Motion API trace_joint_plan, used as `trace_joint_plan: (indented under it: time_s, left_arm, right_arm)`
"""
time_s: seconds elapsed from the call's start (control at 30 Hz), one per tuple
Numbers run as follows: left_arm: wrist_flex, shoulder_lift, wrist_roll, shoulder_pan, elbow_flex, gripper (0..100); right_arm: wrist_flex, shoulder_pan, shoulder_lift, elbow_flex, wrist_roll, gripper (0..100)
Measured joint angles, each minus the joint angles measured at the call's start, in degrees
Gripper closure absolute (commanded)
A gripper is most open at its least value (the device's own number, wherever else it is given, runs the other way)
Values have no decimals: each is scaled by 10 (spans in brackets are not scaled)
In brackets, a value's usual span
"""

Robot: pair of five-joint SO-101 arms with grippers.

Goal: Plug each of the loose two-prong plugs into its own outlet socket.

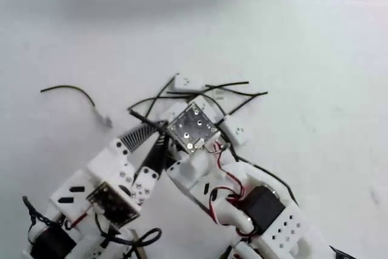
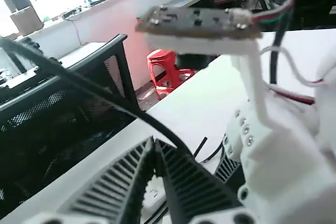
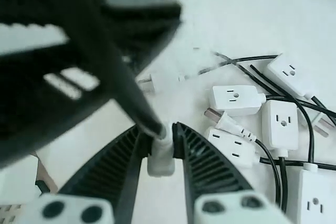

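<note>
You have wide white desk (image 1: pixel 315 47) between the socket cluster (image 1: pixel 185 82) and the far edge. The cluster lies mid-desk, tight against both arms. Your right fingers (image 3: pixel 205 171) are clamped on a white plug (image 3: pixel 160 161) near the sockets; your left fingers (image 2: pixel 121 182) are pressed together.

- Bare table (image 1: pixel 315 59) far and right: open passage.
- Tangled cords (image 1: pixel 233 93) and sockets (image 1: pixel 185 81) crowd the middle.
- Left arm (image 1: pixel 103 192) and right arm (image 1: pixel 254 210) block the near side.

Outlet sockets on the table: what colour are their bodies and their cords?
White sockets with black cords; clearest in the right wrist view.
</note>
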Motion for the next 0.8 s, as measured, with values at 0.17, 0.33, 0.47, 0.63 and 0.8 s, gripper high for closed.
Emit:
trace_joint_plan:
  time_s: [0.17, 0.33, 0.47, 0.63, 0.8]
  left_arm:
    - [33, 0, 0, 2, -19, 976]
    - [33, 0, 0, -71, -11, 976]
    - [36, 0, 0, -141, -3, 976]
    - [24, 0, 0, -190, 47, 976]
    - [-52, 3, 0, -210, 118, 976]
  right_arm:
    - [0, 22, 0, 15, 0, 981]
    - [-16, 71, 44, 25, -28, 981]
    - [-65, 103, 136, 25, -62, 981]
    - [-128, 104, 223, 25, -66, 981]
    - [-127, 94, 203, 25, -66, 981]
